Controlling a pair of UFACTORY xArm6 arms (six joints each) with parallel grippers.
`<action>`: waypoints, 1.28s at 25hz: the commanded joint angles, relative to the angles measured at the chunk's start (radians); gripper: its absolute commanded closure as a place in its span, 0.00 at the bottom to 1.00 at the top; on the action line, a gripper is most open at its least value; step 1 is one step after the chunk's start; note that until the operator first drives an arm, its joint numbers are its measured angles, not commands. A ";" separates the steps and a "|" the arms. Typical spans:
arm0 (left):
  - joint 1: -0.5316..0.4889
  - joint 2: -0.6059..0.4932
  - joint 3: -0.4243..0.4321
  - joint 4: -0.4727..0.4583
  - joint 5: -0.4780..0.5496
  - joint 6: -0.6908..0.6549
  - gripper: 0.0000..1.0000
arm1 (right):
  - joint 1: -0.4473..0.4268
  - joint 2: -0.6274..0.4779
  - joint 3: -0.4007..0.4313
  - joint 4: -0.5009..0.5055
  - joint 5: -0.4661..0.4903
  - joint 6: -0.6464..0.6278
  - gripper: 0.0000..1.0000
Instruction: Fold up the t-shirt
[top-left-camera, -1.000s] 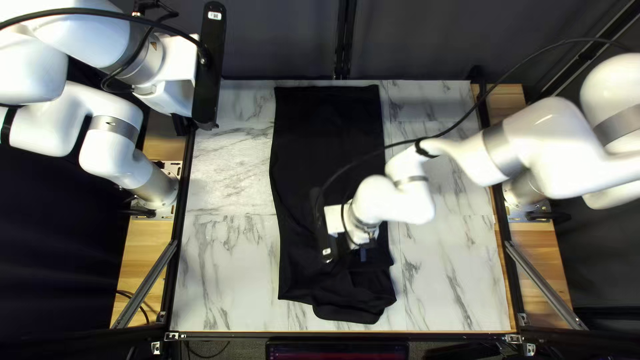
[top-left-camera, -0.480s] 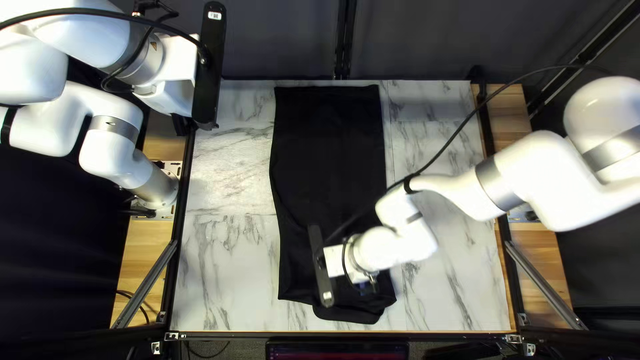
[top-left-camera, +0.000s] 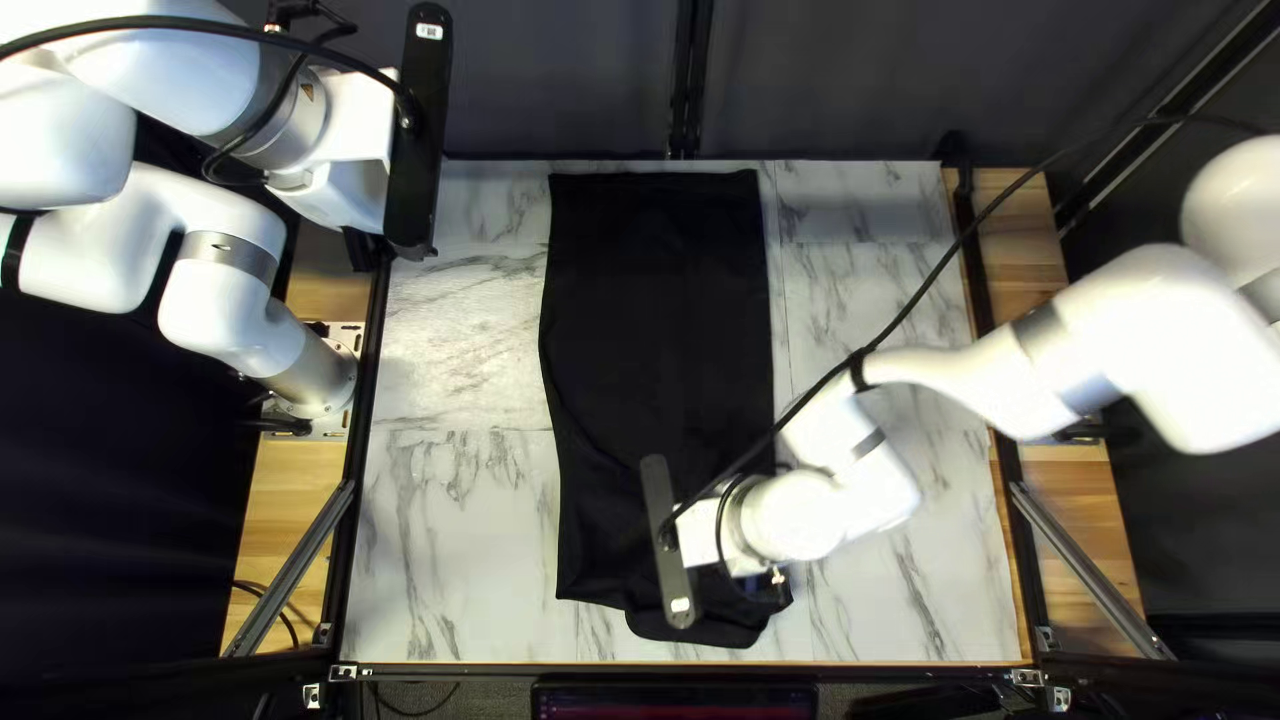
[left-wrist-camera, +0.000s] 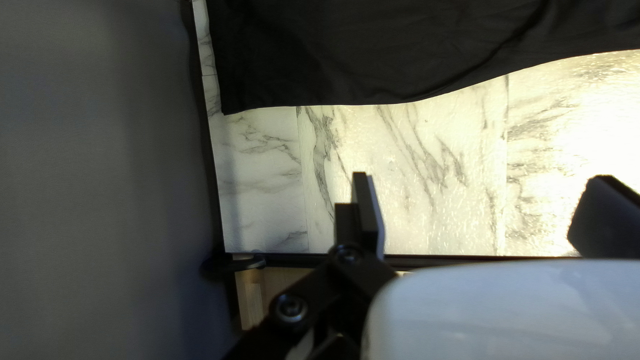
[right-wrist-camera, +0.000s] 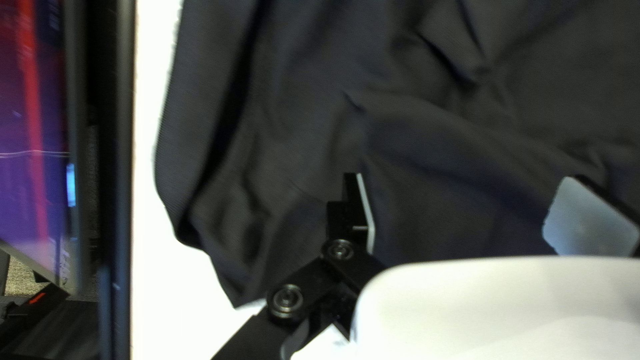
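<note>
**Black T-Shirt Lying Part-Folded, Its Near End Waiting for Order**

A long, narrow black cloth t-shirt (top-left-camera: pixel 654 294) is lying down the middle of the white, grey-veined marble-look table (top-left-camera: pixel 460 507), running from close to the far edge to close to the near one. The job is looking roughly half done: the slim outline is suggesting that the sides are already folded in, while the near end is needing tidying and the crosswise folds are seemingly remaining.

The far part is lying fairly flat, with a straight far end and square corners. Along the left side a curved crease (top-left-camera: pixel 583 434) is running towards the near end, probably marking a layer's edge. The near end is looking rougher: a rounded flap (top-left-camera: pixel 694 630) is sticking out past the middle and right part of the hem, and soft wrinkles are crossing the cloth there.

The right arm's gripper (right-wrist-camera: pixel 467 193) is hovering over that rumpled near end, its jaws standing wide apart and clamping nothing; whether they are touching the cloth, one cannot tell. The left arm's gripper (left-wrist-camera: pixel 481 193) is waiting by the table's far left side, well apart from the shirt, its jaws also spread, with nothing held.
</note>
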 commanded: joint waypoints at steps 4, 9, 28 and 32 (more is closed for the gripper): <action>0.000 0.000 0.000 0.000 0.000 0.000 0.00 | -0.107 0.014 0.063 -0.009 -0.099 -0.074 0.00; 0.000 0.000 0.000 0.000 0.000 0.000 0.00 | -0.143 0.090 0.043 -0.014 -0.126 -0.074 0.00; 0.000 0.000 0.000 0.000 0.000 0.000 0.00 | -0.042 0.095 -0.110 -0.019 0.018 -0.033 0.00; 0.000 0.000 0.000 0.000 0.000 0.000 0.00 | -0.024 -0.051 -0.061 -0.004 0.085 -0.047 0.00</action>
